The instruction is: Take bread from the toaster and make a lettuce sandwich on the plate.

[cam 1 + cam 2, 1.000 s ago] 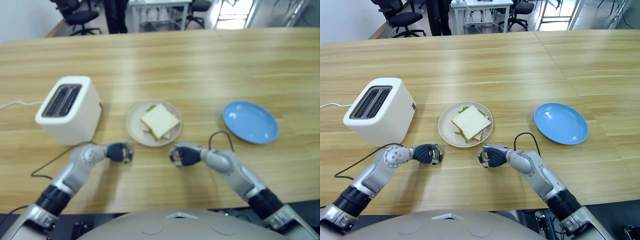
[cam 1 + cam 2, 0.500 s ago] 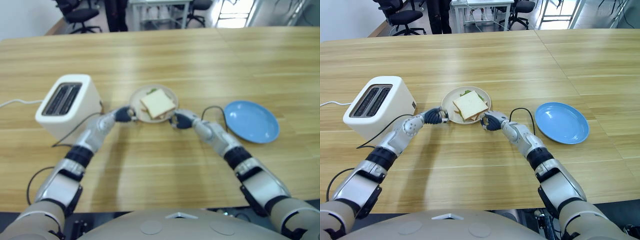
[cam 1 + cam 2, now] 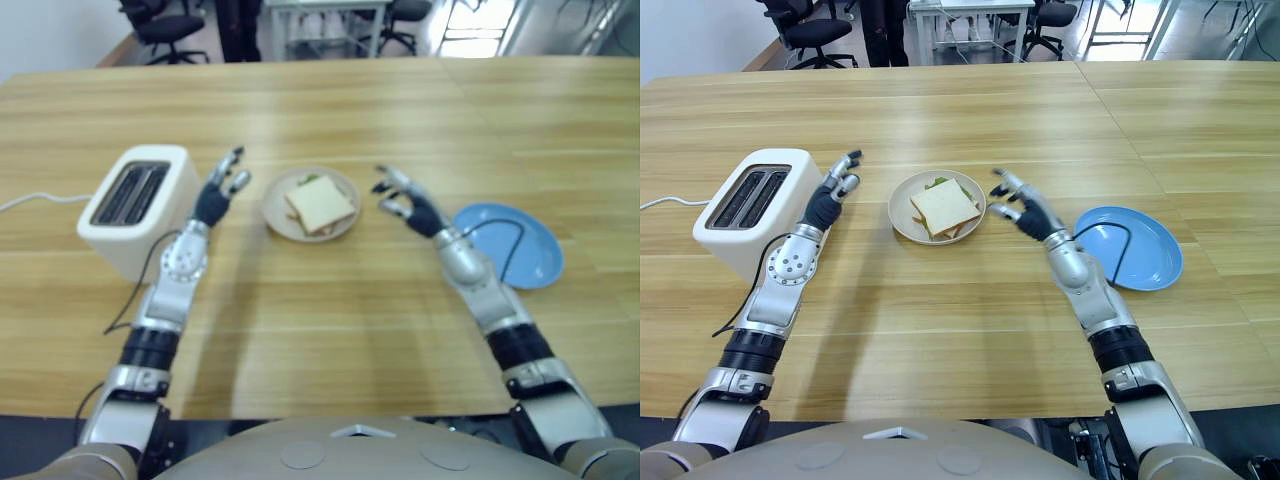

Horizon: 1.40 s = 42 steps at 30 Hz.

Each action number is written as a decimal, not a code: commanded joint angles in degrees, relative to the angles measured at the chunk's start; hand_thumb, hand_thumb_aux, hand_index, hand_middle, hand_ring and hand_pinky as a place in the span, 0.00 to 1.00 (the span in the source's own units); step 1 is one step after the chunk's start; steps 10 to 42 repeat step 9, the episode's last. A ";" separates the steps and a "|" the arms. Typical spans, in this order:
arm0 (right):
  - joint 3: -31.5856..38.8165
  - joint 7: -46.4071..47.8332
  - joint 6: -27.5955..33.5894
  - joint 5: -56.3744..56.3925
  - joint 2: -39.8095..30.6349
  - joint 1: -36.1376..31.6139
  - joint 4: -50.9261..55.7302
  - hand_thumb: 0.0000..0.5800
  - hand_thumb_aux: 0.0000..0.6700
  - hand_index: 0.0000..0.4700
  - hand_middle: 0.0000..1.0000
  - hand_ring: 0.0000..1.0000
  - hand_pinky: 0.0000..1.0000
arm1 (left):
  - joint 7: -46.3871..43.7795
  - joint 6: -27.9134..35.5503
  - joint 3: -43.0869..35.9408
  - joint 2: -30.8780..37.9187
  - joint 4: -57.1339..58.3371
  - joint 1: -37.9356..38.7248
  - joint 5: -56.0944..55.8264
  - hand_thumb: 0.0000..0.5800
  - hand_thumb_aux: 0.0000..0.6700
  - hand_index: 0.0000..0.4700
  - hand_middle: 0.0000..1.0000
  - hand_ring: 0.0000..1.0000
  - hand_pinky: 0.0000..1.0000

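Moved off plate [image 3: 898, 218] rim, uncurled, empty: left hand [image 3: 833, 192] beside toaster [image 3: 748, 208], right hand [image 3: 1024, 210] right of sandwich [image 3: 945, 207].

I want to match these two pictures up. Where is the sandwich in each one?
Left eye view: the sandwich lies mid-width, a little above the middle, on the tan plate.
Right eye view: the sandwich lies slightly left of mid-width, at the same height, on the same plate.
Shared landmark: the toaster, left of the plate in both.
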 commanded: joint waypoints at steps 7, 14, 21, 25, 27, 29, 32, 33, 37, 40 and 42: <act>-6.37 2.73 -0.47 12.31 9.78 1.95 6.56 0.00 0.00 0.00 0.00 0.00 0.00 | 1.19 -7.87 3.73 -6.86 13.11 -2.82 -6.85 0.00 0.00 0.00 0.00 0.00 0.00; -6.76 2.98 -1.16 12.09 10.53 2.25 8.30 0.00 0.00 0.00 0.00 0.00 0.00 | -0.05 -8.21 4.54 -7.80 14.91 -3.53 -9.14 0.00 0.00 0.00 0.00 0.00 0.00; -6.76 2.98 -1.16 12.09 10.53 2.25 8.30 0.00 0.00 0.00 0.00 0.00 0.00 | -0.05 -8.21 4.54 -7.80 14.91 -3.53 -9.14 0.00 0.00 0.00 0.00 0.00 0.00; -6.76 2.98 -1.16 12.09 10.53 2.25 8.30 0.00 0.00 0.00 0.00 0.00 0.00 | -0.05 -8.21 4.54 -7.80 14.91 -3.53 -9.14 0.00 0.00 0.00 0.00 0.00 0.00; -6.76 2.98 -1.16 12.09 10.53 2.25 8.30 0.00 0.00 0.00 0.00 0.00 0.00 | -0.05 -8.21 4.54 -7.80 14.91 -3.53 -9.14 0.00 0.00 0.00 0.00 0.00 0.00; -6.76 2.98 -1.16 12.09 10.53 2.25 8.30 0.00 0.00 0.00 0.00 0.00 0.00 | -0.05 -8.21 4.54 -7.80 14.91 -3.53 -9.14 0.00 0.00 0.00 0.00 0.00 0.00; -6.76 2.98 -1.16 12.09 10.53 2.25 8.30 0.00 0.00 0.00 0.00 0.00 0.00 | -0.05 -8.21 4.54 -7.80 14.91 -3.53 -9.14 0.00 0.00 0.00 0.00 0.00 0.00; -6.76 2.98 -1.16 12.09 10.53 2.25 8.30 0.00 0.00 0.00 0.00 0.00 0.00 | -0.05 -8.21 4.54 -7.80 14.91 -3.53 -9.14 0.00 0.00 0.00 0.00 0.00 0.00; -6.76 2.98 -1.16 12.09 10.53 2.25 8.30 0.00 0.00 0.00 0.00 0.00 0.00 | -0.05 -8.21 4.54 -7.80 14.91 -3.53 -9.14 0.00 0.00 0.00 0.00 0.00 0.00; -6.76 2.98 -1.16 12.09 10.53 2.25 8.30 0.00 0.00 0.00 0.00 0.00 0.00 | -0.05 -8.21 4.54 -7.80 14.91 -3.53 -9.14 0.00 0.00 0.00 0.00 0.00 0.00; -6.76 2.98 -1.16 12.09 10.53 2.25 8.30 0.00 0.00 0.00 0.00 0.00 0.00 | -0.05 -8.21 4.54 -7.80 14.91 -3.53 -9.14 0.00 0.00 0.00 0.00 0.00 0.00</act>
